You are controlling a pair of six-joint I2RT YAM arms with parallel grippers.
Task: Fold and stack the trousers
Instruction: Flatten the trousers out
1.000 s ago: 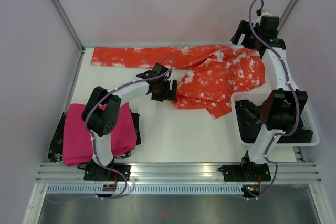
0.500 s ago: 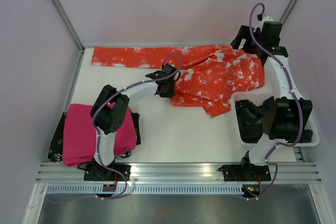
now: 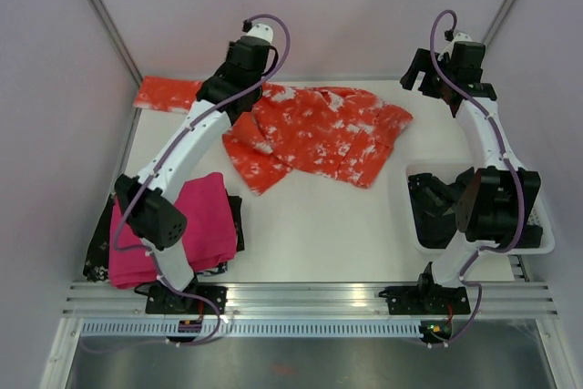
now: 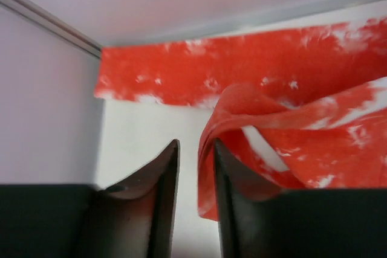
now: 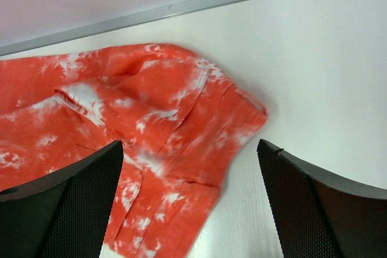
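When you read the overhead view, the trousers (image 3: 319, 129) lie bunched along the far edge of the table (image 3: 328, 225), with one leg reaching the far-left corner. The left gripper (image 3: 235, 102) hangs over that leg. The right gripper (image 3: 421, 75) hovers near the far-right corner, holding nothing.

On the left wrist view, the jaws stand narrowly apart with a fold against one finger (image 4: 227, 179); you cannot tell whether it is pinched. Confirm a firm pinch before carrying the leg across.

On the right wrist view, the fingers (image 5: 66, 203) are spread wide above the bunched end. Use them to pin it flat.
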